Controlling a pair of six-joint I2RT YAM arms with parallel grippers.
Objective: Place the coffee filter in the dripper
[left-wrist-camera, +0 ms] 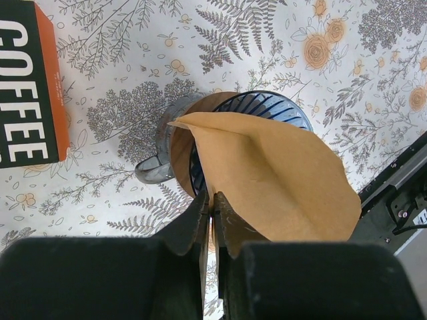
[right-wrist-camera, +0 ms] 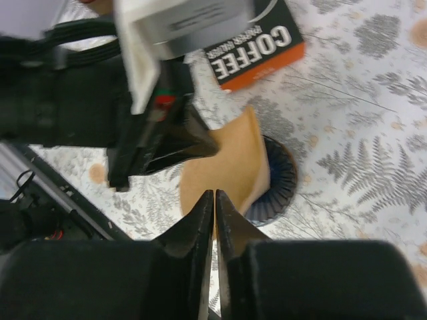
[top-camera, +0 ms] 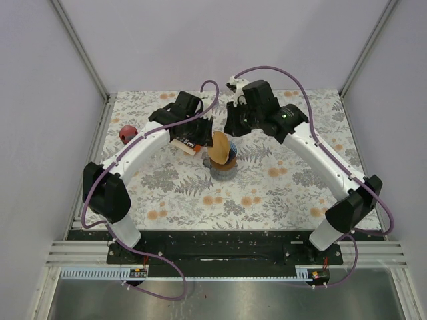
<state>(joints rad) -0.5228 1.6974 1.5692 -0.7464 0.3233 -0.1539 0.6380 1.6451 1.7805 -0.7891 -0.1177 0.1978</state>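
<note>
Filter status: the coffee filter (top-camera: 220, 147) is not seated. It stands on edge over the dripper (top-camera: 225, 171) at mid-table, with its lower part at the dripper's mouth and most of the paper rising above the rim. The left gripper (left-wrist-camera: 212, 199) has its jaws clamped on the filter's near-left edge. Its wrist view shows the ribbed blue bowl directly beyond the fingertips, with the paper fanning out to the right across the opening. The filter's long axis runs roughly upright, tilted toward the left arm. One flap appears to sit outside the rim on the handle side, but the paper hides the contact and this cannot be confirmed.

The right gripper (right-wrist-camera: 214, 197) hangs above the filter's top edge with its jaws pressed together. Nothing shows between them, and it is absent from the left wrist view, so I judge it to be holding nothing. The left arm has control of the filter and is the nearer to the seat.

Judgement: the coming move is a short lowering and laying-in toward the bowl, then release. Room is tight on the left, where the coffee box (left-wrist-camera: 30, 87) lies just beside the dripper. The table (top-camera: 280, 193) to the right and near side of the dripper is open. A red object (top-camera: 127, 133) sits well apart at the far left. Risk: the dripper tips, or the paper folds across the rim.
</note>
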